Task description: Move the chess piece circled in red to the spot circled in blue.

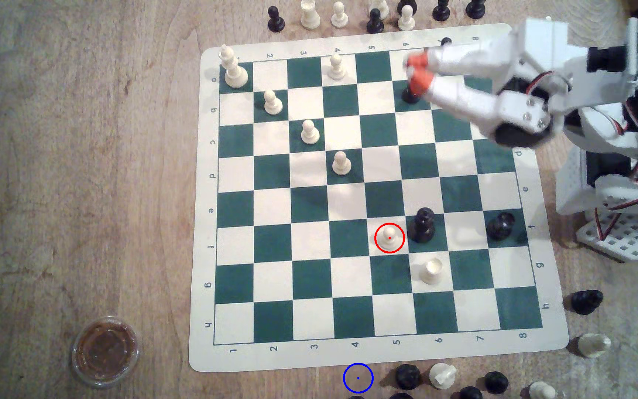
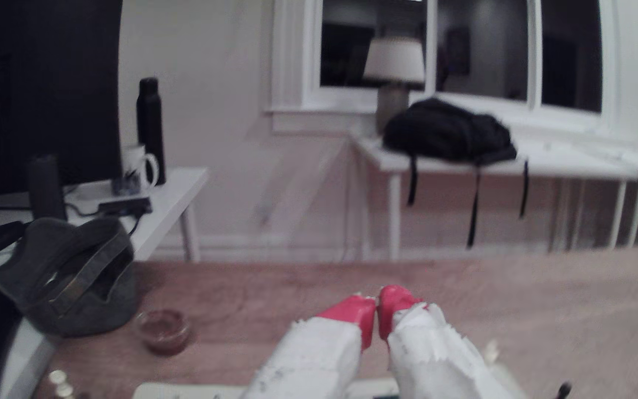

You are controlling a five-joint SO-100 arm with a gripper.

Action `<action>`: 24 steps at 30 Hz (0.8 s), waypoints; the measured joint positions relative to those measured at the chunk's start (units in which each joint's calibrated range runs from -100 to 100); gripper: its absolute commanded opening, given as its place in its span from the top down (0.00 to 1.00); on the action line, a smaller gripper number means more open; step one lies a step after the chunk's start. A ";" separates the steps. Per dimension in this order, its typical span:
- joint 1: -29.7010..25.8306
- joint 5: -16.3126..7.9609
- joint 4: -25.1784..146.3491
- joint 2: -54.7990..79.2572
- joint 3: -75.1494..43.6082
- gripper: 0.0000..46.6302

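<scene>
The gripper (image 1: 414,75) hangs over the far corner of the chessboard (image 1: 210,268), near the exterior view's upper right, its red fingertips (image 2: 359,312) pressed together with nothing between them (the wrist view shows them meeting tip to tip, raised and looking out across the room). It is held well above the height of the black piece (image 1: 409,94) seen there, and does not touch it.

Judging by this, the task has hardly begun: the chess piece circled in red (image 1: 389,236) stands on its light square in the board's near half, well apart from the gripper, with a black piece (image 1: 423,226) just beside it. The spot circled in blue (image 1: 357,378) lies on bare wood just off the board's near edge, unoccupied.

The pawn stands upright, long axis vertical, ball head up. Reaching, opening, gripping, carrying and setting down all remain.
</scene>
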 measured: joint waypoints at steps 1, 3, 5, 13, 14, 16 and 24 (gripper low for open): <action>-0.59 -1.12 3.75 -0.08 -0.99 0.99; -1.33 -1.66 9.40 1.17 -2.62 0.99; -2.06 0.54 15.06 4.61 -5.42 0.99; -4.13 -0.98 34.10 24.38 -21.96 0.87; -4.72 -1.07 35.06 26.64 -22.96 0.85; -5.09 -2.05 36.81 30.25 -25.12 0.82; -7.74 -6.06 39.76 49.69 -34.16 0.73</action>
